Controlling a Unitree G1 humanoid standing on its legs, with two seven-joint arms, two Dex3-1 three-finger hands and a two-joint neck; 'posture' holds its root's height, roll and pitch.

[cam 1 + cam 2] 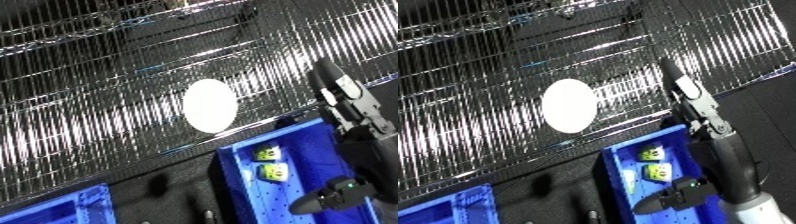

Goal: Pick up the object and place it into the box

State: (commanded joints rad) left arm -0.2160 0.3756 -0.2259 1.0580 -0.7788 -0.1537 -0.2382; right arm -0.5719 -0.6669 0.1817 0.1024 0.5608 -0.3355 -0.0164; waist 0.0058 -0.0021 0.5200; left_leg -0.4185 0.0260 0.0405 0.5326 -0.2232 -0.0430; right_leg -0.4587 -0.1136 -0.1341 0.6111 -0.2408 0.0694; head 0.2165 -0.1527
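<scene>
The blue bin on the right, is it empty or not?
Not empty: the blue bin holds two small yellow-green items, lying on its floor near the left wall.

The right hand (684, 194) is dark against the bright wire shelf and holds nothing, but how its fingers stand cannot be read in either view. The arm crosses the right blue bin (251, 182) and hides much of its floor and far wall, and the bin's near end is cut off by the lower edge. Two small yellow-green items (270, 153) lie inside, too small and blurred to name; they may be labelled packets. A second blue bin (69, 206) shows only a corner at the lower left. The white oval object (210, 105) on the wire shelf (89, 100) is washed out, without surface detail.
</scene>
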